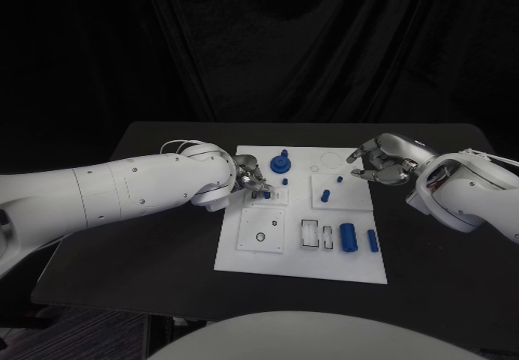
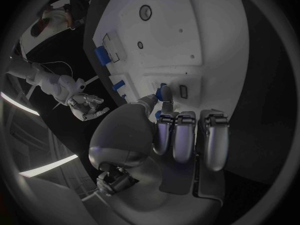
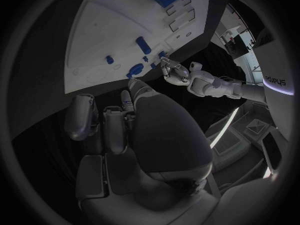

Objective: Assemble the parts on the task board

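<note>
The white task board (image 1: pixel 247 244) lies mid-table. My left hand (image 1: pixel 247 178) reaches over its far-left part and pinches a small blue part (image 2: pixel 162 91) between thumb and a finger, right at a small white block with slots (image 1: pixel 277 197). My right hand (image 1: pixel 379 166) hovers over the board's far right corner, fingers loosely curved and apart, with nothing in them. Loose blue parts lie on the board: a round piece with a peg (image 1: pixel 281 162), a short pin (image 1: pixel 325 196), a thick cylinder (image 1: pixel 347 236) and a thinner one (image 1: pixel 372 240).
A square plate with a small ring hole (image 1: pixel 261 229) sits near the board's front left. Two narrow rectangular slots (image 1: pixel 310 232) lie beside the thick cylinder. Black table (image 1: pixel 151 255) surrounds the board on all sides, and a dark curtain hangs behind.
</note>
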Motion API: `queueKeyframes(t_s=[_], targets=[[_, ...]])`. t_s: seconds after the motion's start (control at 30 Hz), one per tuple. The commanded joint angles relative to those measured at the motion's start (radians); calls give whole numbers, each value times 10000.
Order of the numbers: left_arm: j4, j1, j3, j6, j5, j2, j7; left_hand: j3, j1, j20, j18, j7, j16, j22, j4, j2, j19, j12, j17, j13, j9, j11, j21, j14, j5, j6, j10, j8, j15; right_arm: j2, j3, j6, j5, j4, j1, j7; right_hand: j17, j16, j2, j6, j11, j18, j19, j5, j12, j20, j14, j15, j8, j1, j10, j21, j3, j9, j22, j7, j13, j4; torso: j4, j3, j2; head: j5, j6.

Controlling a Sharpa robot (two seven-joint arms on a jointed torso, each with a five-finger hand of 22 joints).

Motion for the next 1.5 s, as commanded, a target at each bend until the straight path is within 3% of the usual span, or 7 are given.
queueKeyframes(t_s=[0.03,0.53,0.83,1.5], targets=[[24,-100,-51,483,20,1,42,3,111,-82,-62,-39,-43,2634,-63,-14,1053,36,2633,2629,17,-80,-35,1038,-88,6,1037,35,-61,-5,7,66,-58,0,-27,-179,619,-48,72,70,21,109,-57,60,-68,37,301,81,33,67,-72,-66,62,-17,826,3,1358,4,1,-1,4,-4,1],[12,-166,-51,598,20,-5,85,46,126,-84,-62,-37,-43,2634,-111,-31,1053,36,2633,2629,14,-79,-35,1038,-199,12,1037,12,-62,-9,7,89,-58,-4,-31,-187,603,-62,82,76,27,110,-60,73,-76,41,294,86,34,54,-84,-76,69,-23,824,6,1347,15,1,-1,3,-2,1],[8,-187,-51,715,20,-14,62,452,396,-89,-62,-46,-43,2634,-463,-1,1053,36,2633,2629,-32,-92,-35,1038,-255,17,1037,-106,-76,-9,7,114,-41,-10,-36,-192,603,-62,82,76,27,110,-60,73,-76,41,294,86,34,54,-84,-76,69,-23,824,6,1347,15,0,-1,3,18,1],[9,-303,-51,926,20,-19,78,720,519,-88,-62,-41,-43,2634,-718,-76,1053,36,2633,2629,-53,-90,-35,1038,-344,48,1037,-165,-76,-10,7,151,-36,-12,-43,-205,600,-66,86,79,31,117,-76,83,-81,44,291,90,34,45,-93,-109,74,-28,810,9,1339,21,-1,0,3,30,1]])
